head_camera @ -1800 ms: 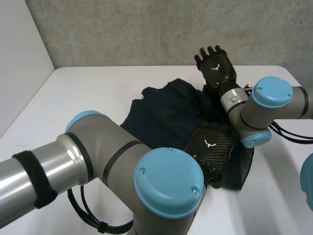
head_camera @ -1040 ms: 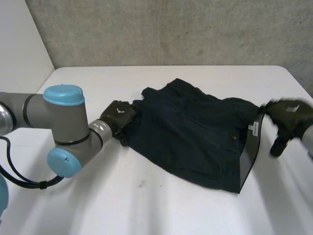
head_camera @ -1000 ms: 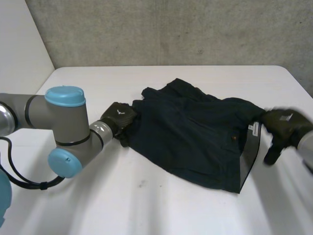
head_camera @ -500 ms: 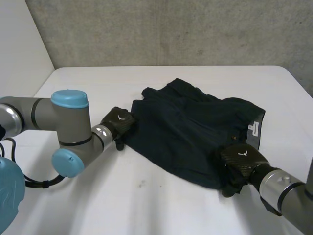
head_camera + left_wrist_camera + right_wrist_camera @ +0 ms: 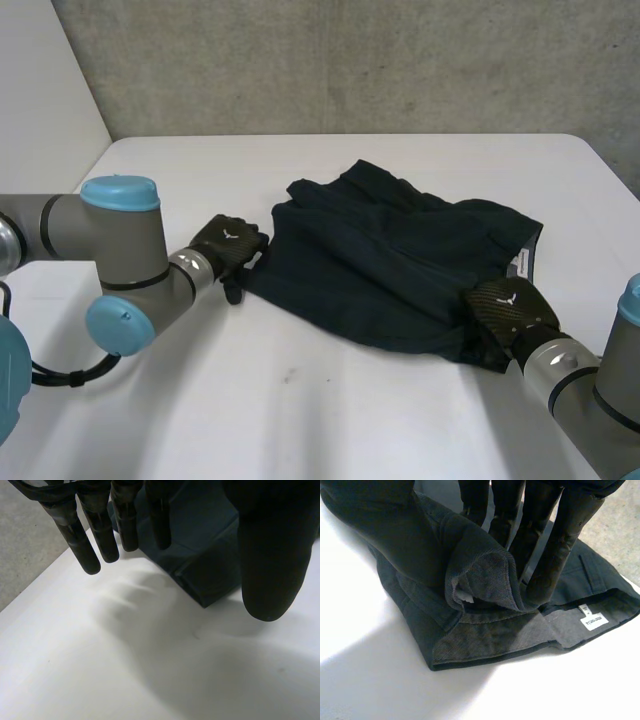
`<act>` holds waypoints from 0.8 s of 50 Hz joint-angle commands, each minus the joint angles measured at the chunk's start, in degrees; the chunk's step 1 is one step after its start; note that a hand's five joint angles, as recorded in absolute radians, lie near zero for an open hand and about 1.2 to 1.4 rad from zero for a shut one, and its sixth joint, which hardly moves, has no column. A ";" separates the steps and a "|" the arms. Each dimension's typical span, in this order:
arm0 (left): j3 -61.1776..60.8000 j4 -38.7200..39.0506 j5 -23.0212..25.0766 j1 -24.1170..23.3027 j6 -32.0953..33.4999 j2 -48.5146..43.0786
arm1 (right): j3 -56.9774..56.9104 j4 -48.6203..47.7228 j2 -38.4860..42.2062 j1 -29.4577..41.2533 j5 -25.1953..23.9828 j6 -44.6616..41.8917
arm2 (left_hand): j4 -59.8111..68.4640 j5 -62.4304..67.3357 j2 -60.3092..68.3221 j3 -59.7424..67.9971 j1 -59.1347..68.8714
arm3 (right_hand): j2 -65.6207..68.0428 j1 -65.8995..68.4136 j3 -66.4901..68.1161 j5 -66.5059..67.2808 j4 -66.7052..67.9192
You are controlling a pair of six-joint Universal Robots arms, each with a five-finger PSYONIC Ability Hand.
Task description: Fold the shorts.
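Right hand (image 5: 508,312) now on shorts (image 5: 385,262) waistband corner, cloth in pinch.

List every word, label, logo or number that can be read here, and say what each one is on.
White label sewn inside the waistband of the shorts: a line of dark print, too small to read.
Back of the left hand: a small white logo mark, no letters.
Back of the right hand: the same white logo mark, no letters.
No other text or numbers can be read.
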 commanded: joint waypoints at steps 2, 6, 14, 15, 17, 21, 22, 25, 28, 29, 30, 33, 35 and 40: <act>1.39 0.11 -0.04 0.31 0.14 -1.95 | -0.76 0.58 -2.13 0.24 0.25 0.83 | 1.36 1.55 1.12 0.95 0.24 | 12.82 25.19 13.37 14.84 11.97; 1.57 0.29 -0.04 0.22 0.05 -2.13 | -1.03 0.58 -2.22 0.41 0.25 0.83 | 2.20 2.39 1.96 1.78 1.08 | 12.82 25.19 13.37 14.84 11.97; 2.71 0.20 -0.04 -0.74 -0.04 -3.62 | -1.03 0.58 -2.05 0.50 0.34 0.83 | 3.71 3.91 3.47 3.30 2.60 | 12.82 25.19 13.37 14.84 11.97; 2.71 0.20 -0.12 -0.92 -0.04 -3.62 | -1.03 0.58 -2.04 0.41 0.34 0.83 | 3.88 4.07 3.64 3.47 2.76 | 12.82 25.19 13.37 14.84 11.97; 2.71 0.20 -0.04 -1.45 -0.04 -3.62 | -1.03 0.58 -2.04 0.32 0.34 0.83 | 5.05 5.25 4.81 4.64 3.93 | 12.82 25.19 13.37 14.84 11.97; 2.80 0.20 -0.04 -2.59 -0.12 -3.54 | -1.11 0.58 -1.96 0.15 0.34 0.74 | 6.40 6.60 6.17 5.99 5.29 | 12.82 25.19 13.37 14.84 11.97; 2.80 0.20 -0.04 -2.85 -0.12 -3.45 | -1.03 0.58 -1.96 0.15 0.34 0.74 | 6.40 6.60 6.17 5.99 5.29 | 12.82 25.19 13.37 14.84 11.97; 2.98 0.29 -0.13 -2.94 -0.12 -3.27 | -1.03 0.58 -1.96 0.15 0.34 0.74 | 6.40 6.60 6.17 5.99 5.29 | 12.82 25.19 13.37 14.84 11.97; 3.85 0.29 -0.13 -3.12 -0.39 -3.27 | -1.03 0.58 -1.96 0.32 0.34 0.74 | 6.74 6.93 6.50 6.33 5.62 | 12.82 25.19 13.37 14.84 11.97; 4.46 0.29 -0.21 -3.12 -0.48 -3.27 | -1.03 0.58 -1.96 0.32 0.34 0.74 | 6.74 6.93 6.50 6.33 5.62 | 12.82 25.19 13.37 14.84 11.97; 4.64 0.20 -0.21 -3.21 -0.48 -3.27 | -1.03 0.58 -1.96 0.32 0.42 0.74 | 6.91 7.10 6.67 6.49 5.79 | 12.82 25.19 13.37 14.84 11.97; 5.61 0.20 -0.21 -3.47 -0.39 -3.53 | -1.03 0.58 -1.87 0.32 0.42 0.74 | 8.75 8.94 8.51 8.33 7.63 | 12.82 25.19 13.37 14.84 11.97; 6.14 0.20 -0.30 -3.65 -0.48 -3.62 | -1.03 0.58 -1.87 0.32 0.34 0.74 | 9.09 9.29 8.86 8.68 7.98 | 12.82 25.19 13.37 14.84 11.97; 7.02 0.20 -0.21 -3.82 -0.56 -3.80 | -1.03 0.58 -1.87 0.06 0.34 0.74 | 14.13 14.32 13.89 13.71 13.01 | 12.82 25.19 13.37 14.84 11.97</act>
